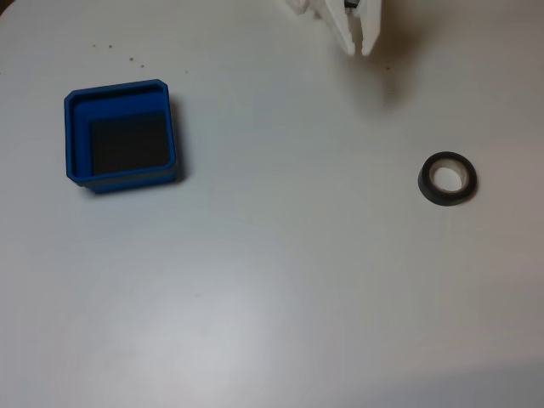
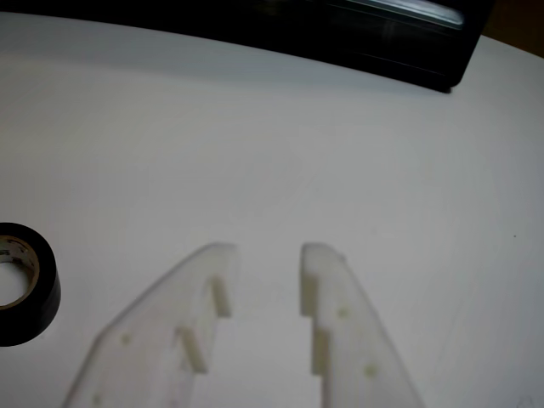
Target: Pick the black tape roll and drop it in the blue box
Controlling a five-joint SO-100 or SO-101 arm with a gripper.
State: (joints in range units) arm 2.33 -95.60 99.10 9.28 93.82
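The black tape roll (image 1: pixel 448 178) lies flat on the white table at the right of the fixed view, its pale core facing up. The blue box (image 1: pixel 121 92) sits far to the left with nothing on its dark floor. My white gripper (image 1: pixel 358 47) hangs at the top edge of that view, above and left of the roll, apart from it. In the wrist view the gripper (image 2: pixel 269 252) stands open with bare table between its fingers. The tape roll (image 2: pixel 41 293) shows at that view's left edge, beside the left finger and outside the jaws.
A long black object (image 2: pixel 399 47) lies along the table's far edge in the wrist view. A few small dark specks (image 1: pixel 110 49) dot the table above the box. The table (image 1: pixel 280 280) between roll and box is bare.
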